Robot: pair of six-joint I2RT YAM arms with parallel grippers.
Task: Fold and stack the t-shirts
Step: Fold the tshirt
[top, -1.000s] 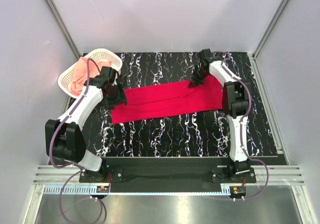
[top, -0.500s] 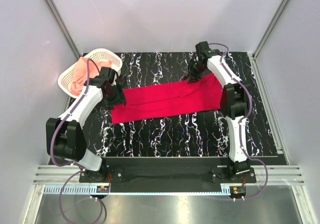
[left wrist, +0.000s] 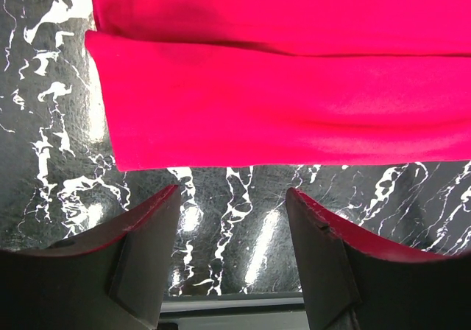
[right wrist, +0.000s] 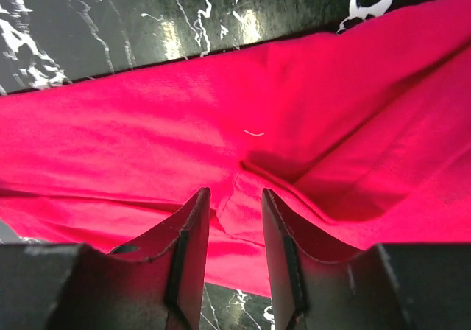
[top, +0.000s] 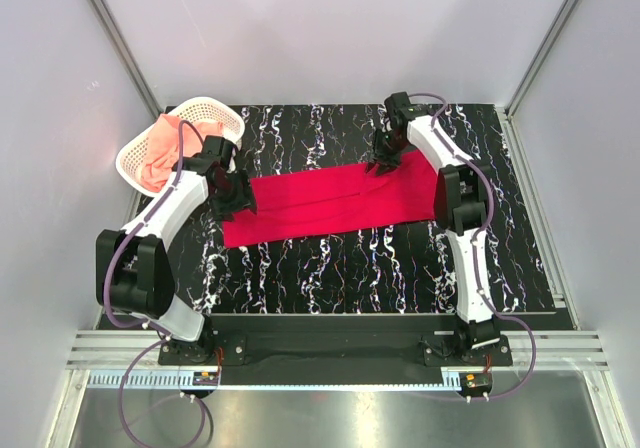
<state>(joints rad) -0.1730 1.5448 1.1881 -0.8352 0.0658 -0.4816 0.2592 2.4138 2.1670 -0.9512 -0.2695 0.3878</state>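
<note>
Basket [top: 205, 101], pink shirt [top: 158, 158] — top view only; wrists see red shirt [left wrist: 294, 102].

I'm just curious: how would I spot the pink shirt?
Find the black marbled table; a white lattice basket sits at its far left corner. The salmon-pink shirt is bunched inside it, unlike the crimson shirt lying flat mid-table.

The red shirt [top: 335, 200] is plain crimson, with no print. Under it, the table [top: 330, 258] is black with white marble-like veins. Left of the red shirt, the pink shirt [top: 160, 153] is plain pale salmon, inside a white lattice basket [top: 228, 114]. The left arm [top: 165, 213] and right arm [top: 470, 258], on either side of the red shirt, are white with black joints and purple cables [top: 110, 268]. The left gripper [left wrist: 232, 191] and right gripper [right wrist: 234, 194] are black, their inner faces tinted red. The walls [top: 330, 28] are pale grey.
</note>
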